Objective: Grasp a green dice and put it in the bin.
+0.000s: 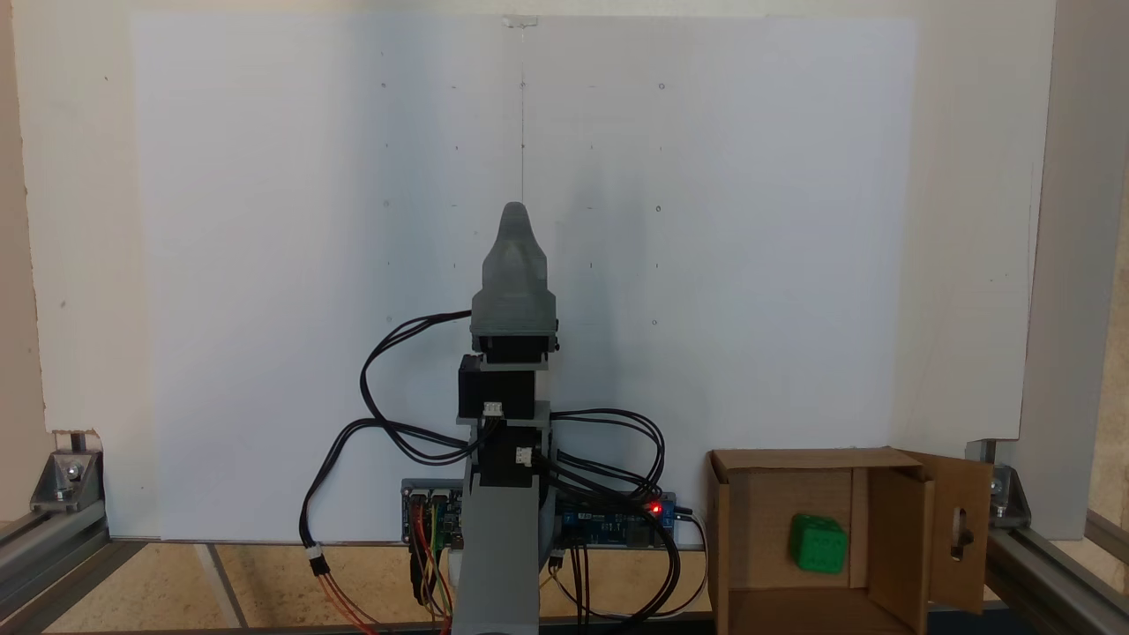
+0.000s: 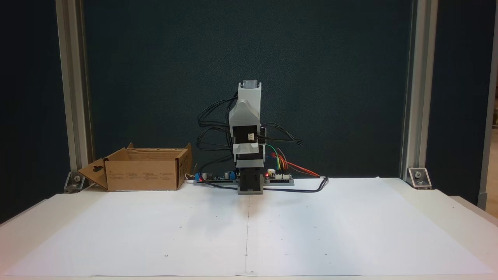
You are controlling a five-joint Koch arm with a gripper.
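Observation:
The green dice (image 1: 818, 544) lies inside the bin (image 1: 750, 520), a brown cardboard box at the lower right of a fixed view, with its keyhole flap (image 1: 961, 529) folded out. Seen from the front, the bin (image 2: 144, 175) stands at the left, and the dice is hidden behind its wall. My arm (image 2: 249, 116) is folded up over its base at the centre. The gripper (image 1: 514, 213) points away from the base over the white sheet, well left of the bin. Only a single grey tip shows, and nothing is held in it.
Circuit boards (image 1: 617, 520) with a red light and looping black cables (image 1: 388, 414) lie around the arm's base. Aluminium frame posts (image 2: 74, 97) stand at both sides. A white paper sheet (image 2: 311, 233) covers the table in front of the arm.

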